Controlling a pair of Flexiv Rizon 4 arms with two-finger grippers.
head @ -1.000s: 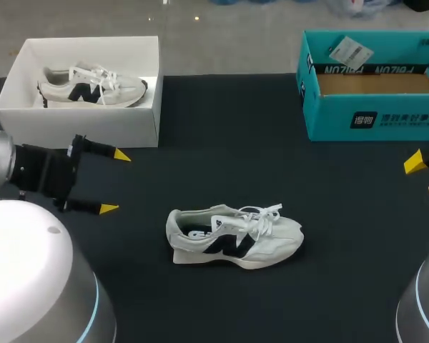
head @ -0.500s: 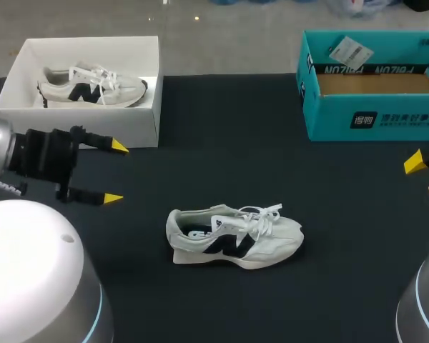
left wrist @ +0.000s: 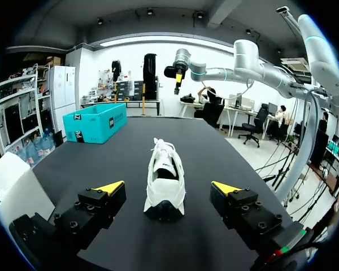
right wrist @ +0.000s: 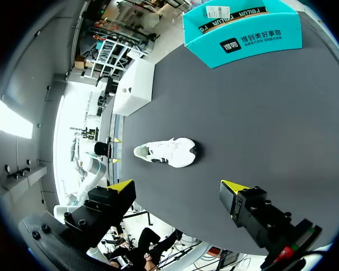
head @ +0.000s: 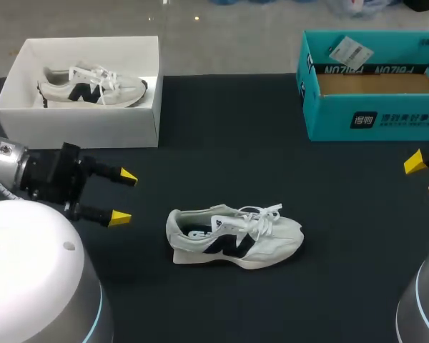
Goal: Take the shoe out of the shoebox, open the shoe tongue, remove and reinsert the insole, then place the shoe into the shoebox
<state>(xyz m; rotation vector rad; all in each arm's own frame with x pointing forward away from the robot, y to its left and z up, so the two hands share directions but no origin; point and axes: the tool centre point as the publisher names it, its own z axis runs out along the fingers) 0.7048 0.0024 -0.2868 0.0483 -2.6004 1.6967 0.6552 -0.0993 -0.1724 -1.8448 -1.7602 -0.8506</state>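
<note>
Two grippers, both spread wide and empty: my left gripper (head: 123, 196) at the frame's left, my right gripper (head: 424, 176) at its right edge. The shoe (head: 234, 237) sits lower centre, outside the teal shoebox (head: 372, 114) at upper right.

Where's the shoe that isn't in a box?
In the head view the shoe sits on the black table near the middle, just right of the left gripper, not touching it.

Shoe (head: 232, 237) on table (head: 222, 128) centre; shoebox (head: 372, 114) behind-right; second box (head: 79, 128) behind-left.
</note>
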